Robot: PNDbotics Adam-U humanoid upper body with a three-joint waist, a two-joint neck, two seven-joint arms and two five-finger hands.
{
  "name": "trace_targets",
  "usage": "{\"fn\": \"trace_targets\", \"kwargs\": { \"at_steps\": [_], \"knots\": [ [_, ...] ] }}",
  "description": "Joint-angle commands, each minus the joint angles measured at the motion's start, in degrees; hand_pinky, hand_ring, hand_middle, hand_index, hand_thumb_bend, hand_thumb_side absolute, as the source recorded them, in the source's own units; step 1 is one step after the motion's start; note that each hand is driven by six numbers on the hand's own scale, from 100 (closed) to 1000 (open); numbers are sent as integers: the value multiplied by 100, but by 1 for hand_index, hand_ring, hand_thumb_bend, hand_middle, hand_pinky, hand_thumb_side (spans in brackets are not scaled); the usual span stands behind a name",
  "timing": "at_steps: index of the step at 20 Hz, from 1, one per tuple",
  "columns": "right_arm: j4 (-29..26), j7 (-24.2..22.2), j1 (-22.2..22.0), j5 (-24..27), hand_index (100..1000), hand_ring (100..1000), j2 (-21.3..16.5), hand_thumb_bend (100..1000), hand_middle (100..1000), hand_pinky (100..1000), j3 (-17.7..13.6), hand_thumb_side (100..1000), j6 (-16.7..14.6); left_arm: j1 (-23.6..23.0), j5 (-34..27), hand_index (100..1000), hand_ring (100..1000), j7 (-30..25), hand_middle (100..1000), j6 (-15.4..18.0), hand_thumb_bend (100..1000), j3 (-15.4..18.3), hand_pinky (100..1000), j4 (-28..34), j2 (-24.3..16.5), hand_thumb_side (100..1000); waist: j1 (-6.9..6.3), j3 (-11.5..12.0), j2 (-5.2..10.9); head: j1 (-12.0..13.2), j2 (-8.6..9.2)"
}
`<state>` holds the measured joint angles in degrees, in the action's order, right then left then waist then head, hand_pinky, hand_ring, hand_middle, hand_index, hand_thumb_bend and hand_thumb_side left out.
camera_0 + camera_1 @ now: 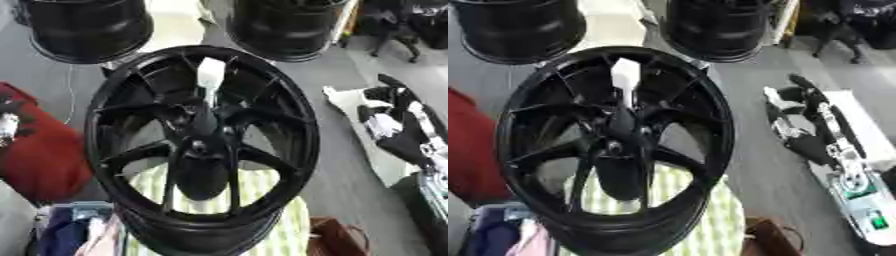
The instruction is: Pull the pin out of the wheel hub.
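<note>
One wheel hub [203, 150], one white pin [210, 75], two rims [87, 27] behind.

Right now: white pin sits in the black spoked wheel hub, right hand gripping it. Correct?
No: the right hand is off to the right, apart from the white pin, which sits in the black spoked wheel hub. Right eye view shows it.
</note>
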<state>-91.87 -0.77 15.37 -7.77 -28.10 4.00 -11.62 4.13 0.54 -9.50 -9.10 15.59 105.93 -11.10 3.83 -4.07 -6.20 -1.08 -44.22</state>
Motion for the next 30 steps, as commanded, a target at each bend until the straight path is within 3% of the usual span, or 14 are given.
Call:
{"fn": "trace_targets", "kwargs": {
  "at_steps": [1, 8, 14, 21, 30],
  "knots": [
    [-152, -194, 367, -116, 967, 830, -578, 242, 756, 726, 55, 440, 76, 42, 12, 917, 730, -16, 782, 2, 141, -28, 741, 84, -79, 522, -10, 29, 104, -20, 10],
    [-219, -763, 1362, -251, 973, 827, -1209, 224, 767, 742, 406, 450, 128, 57, -4, 917, 730, -41, 781, 17, 147, -61, 741, 76, -85, 520, -29, 151, 144, -86, 10],
    [88, -1481, 2308, -324, 978, 830, -1427, 228, 782, 755, 850, 446, 99, 67, -16, 917, 729, -76, 780, 32, 153, -98, 741, 62, -83, 519, -54, 291, 174, -174, 10],
    [911, -2496, 3284, -429, 988, 844, -1069, 239, 807, 764, 1350, 431, -148, 65, -28, 917, 727, -112, 778, 54, 159, -127, 741, 45, -87, 516, -73, 515, 221, -327, 10],
    [2167, -3850, 4075, -822, 999, 918, -328, 261, 873, 801, 1622, 372, -550, 57, -38, 918, 725, -155, 775, 54, 167, -145, 741, 36, -57, 514, -78, 821, 271, -505, 10]
  ]
}}
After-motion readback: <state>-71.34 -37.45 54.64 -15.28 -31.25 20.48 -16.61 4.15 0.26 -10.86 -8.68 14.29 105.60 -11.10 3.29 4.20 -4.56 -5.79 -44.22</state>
